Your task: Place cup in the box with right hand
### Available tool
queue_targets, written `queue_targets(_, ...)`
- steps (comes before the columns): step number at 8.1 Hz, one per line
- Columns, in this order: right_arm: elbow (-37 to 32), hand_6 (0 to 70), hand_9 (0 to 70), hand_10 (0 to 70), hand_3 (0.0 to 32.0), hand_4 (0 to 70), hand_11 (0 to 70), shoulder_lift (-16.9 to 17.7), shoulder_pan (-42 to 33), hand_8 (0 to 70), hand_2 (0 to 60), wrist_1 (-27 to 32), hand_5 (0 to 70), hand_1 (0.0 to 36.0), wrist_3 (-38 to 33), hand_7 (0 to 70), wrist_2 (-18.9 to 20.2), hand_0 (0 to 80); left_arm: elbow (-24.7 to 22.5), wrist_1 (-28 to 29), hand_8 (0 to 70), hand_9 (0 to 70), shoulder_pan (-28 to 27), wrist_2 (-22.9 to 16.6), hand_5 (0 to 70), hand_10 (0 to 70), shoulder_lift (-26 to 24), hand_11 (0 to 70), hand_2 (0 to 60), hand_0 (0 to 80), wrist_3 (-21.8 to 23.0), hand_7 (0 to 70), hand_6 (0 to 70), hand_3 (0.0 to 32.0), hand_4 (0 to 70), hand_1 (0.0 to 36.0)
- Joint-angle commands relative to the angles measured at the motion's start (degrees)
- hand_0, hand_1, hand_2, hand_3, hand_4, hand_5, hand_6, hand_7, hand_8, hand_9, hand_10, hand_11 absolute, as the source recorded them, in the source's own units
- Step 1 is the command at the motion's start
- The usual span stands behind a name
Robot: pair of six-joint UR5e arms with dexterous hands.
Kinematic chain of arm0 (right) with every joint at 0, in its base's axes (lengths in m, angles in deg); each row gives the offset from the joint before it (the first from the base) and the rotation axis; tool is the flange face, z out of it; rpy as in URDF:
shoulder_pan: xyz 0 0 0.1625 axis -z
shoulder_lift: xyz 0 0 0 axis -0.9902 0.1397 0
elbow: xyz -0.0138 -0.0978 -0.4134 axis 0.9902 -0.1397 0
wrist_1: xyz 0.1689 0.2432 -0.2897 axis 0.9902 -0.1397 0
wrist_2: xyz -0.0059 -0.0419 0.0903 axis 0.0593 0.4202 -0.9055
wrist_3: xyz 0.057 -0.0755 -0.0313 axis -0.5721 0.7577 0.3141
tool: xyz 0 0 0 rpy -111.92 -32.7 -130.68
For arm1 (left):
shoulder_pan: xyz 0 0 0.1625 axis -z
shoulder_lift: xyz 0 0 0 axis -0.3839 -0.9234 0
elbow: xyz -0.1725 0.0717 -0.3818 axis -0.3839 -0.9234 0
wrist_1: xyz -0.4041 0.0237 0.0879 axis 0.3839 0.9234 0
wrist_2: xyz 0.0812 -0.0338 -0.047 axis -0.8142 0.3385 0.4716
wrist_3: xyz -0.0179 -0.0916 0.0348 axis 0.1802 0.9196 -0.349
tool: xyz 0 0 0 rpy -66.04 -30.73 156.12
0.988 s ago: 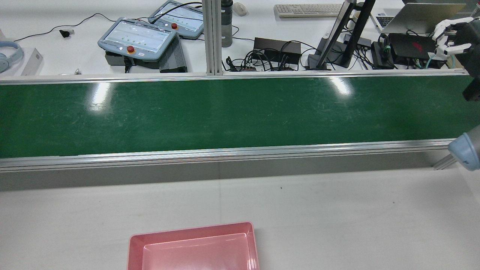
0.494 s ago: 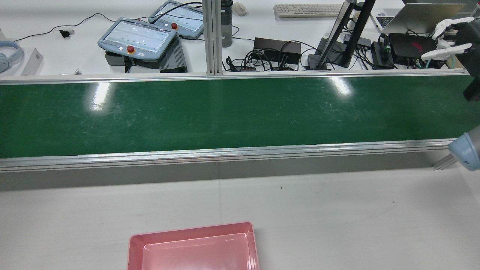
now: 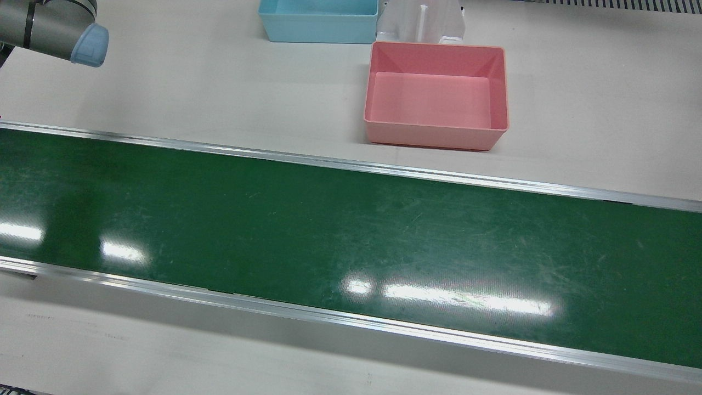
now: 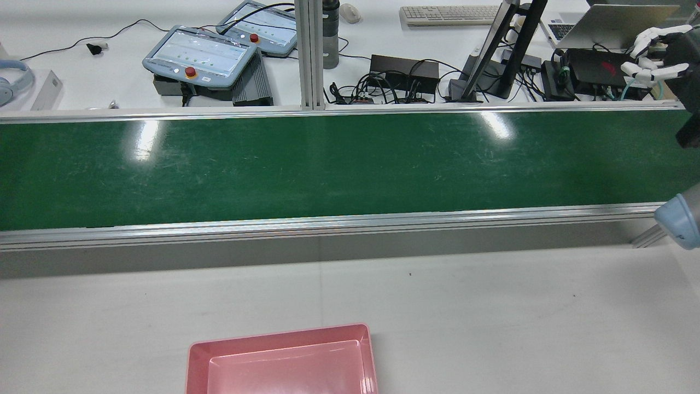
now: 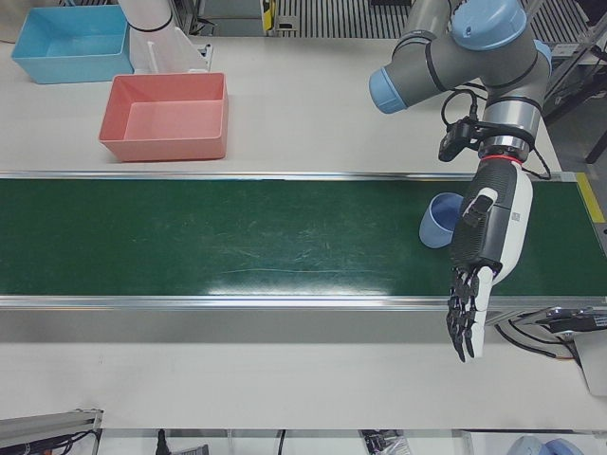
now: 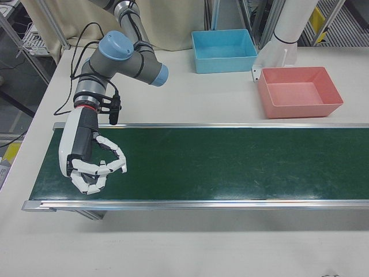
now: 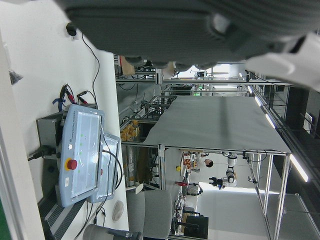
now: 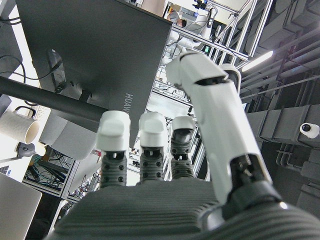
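My right hand point(image 6: 92, 167) hovers empty, fingers loosely curled, over the belt's far end from the light blue plastic cup point(image 5: 442, 220) standing upright there, probably light and slippery, best wrapped round its wall

One cup point(image 5: 442, 220), two boxes — pink point(image 3: 436, 96), blue point(image 3: 318, 21) — possibly more offscreen.

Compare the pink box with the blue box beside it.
The pink box sits nearer the conveyor belt; the blue box sits farther back. In the right-front view, the pink box is right of the white pedestal, the blue box left of it. Both are open, rectangular and empty.
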Motion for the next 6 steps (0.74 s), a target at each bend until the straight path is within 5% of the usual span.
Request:
queue_targets(1,0.1,41.6,70.0,70.0,0.0,69.7,70.0,0.1,0.0,70.0,60.0,-0.1,27.0,36.0,-0.3,70.0,0.0,80.0,0.0,0.0,0.0,0.0,0.0,0.0,0.0,0.0,0.0,0.0,0.0,0.0,0.0,0.0,0.0,0.0,0.0,0.0)
queue_targets(6,0.1,40.7,70.0,68.9,0.0,70.0,70.0,0.1,0.1,70.0,60.0,-0.2,26.8,36.0,-0.6,70.0,0.0,80.0,-0.1,0.0,0.0,0.0,0.0,0.0,0.0,0.0,0.0,0.0,0.0,0.0,0.0,0.0,0.0,0.0,0.0,0.0)
